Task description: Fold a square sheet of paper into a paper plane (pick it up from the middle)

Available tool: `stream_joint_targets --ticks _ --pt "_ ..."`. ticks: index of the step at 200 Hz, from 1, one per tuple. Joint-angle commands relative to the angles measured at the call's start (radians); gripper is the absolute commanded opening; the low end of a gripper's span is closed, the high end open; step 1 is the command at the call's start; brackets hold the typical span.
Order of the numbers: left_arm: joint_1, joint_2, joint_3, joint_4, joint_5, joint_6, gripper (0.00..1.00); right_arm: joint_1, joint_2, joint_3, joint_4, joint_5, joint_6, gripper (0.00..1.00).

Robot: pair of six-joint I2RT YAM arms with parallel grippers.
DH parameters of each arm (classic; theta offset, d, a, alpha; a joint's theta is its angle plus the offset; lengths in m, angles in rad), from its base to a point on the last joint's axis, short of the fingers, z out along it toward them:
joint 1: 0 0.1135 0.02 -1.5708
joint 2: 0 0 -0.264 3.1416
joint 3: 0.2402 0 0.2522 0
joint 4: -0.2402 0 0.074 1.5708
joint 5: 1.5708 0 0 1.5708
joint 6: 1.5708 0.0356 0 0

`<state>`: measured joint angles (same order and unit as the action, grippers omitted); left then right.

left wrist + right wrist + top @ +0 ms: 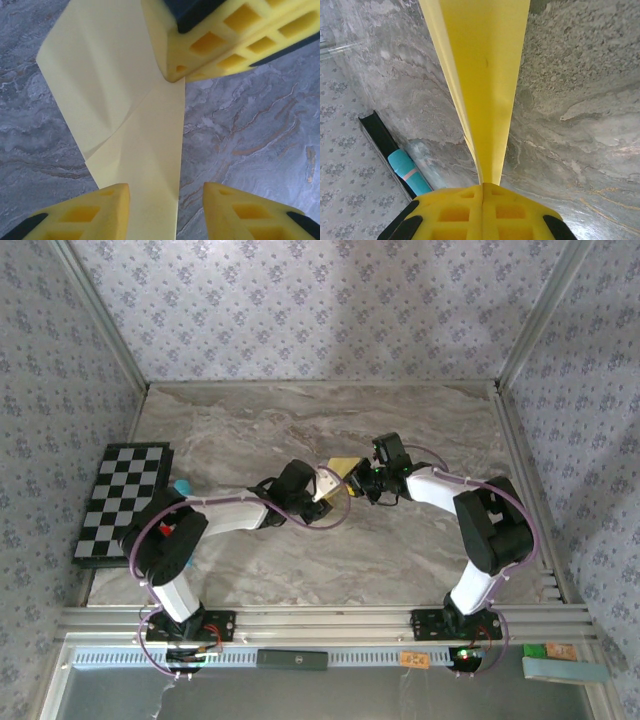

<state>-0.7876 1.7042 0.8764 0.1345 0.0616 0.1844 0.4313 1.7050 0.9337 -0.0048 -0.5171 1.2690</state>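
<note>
yellow paper (480, 75) pinched by right end effector (482, 186), left end effector (165, 192) straddling it

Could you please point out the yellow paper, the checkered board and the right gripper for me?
yellow paper (110, 75), left wrist view, on its broad upper-left part.
checkered board (125, 500), top external view, on its middle squares.
right gripper (482, 187), right wrist view, where its shut fingertips meet.
</note>
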Motion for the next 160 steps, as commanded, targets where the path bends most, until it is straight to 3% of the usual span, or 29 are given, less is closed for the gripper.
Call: stream_joint_targets --ticks 1,56,139,160 --pt "-0.007 0.021 0.005 0.027 0.002 0.046 0.4 -0.008 -0.016 -0.004 -0.035 -0.025 0.02 0.0" --pt "-0.006 0.038 0.015 0.006 0.01 0.056 0.21 -0.009 -0.005 -0.002 -0.06 -0.026 0.013 0.06" --pt "-0.006 0.063 0.023 -0.013 0.065 0.036 0.11 -0.014 -0.01 0.017 -0.147 0.027 -0.05 0.5" --pt "-0.004 0.068 0.017 0.0 0.079 0.014 0.09 -0.018 -0.026 0.019 -0.162 0.045 -0.074 0.56"
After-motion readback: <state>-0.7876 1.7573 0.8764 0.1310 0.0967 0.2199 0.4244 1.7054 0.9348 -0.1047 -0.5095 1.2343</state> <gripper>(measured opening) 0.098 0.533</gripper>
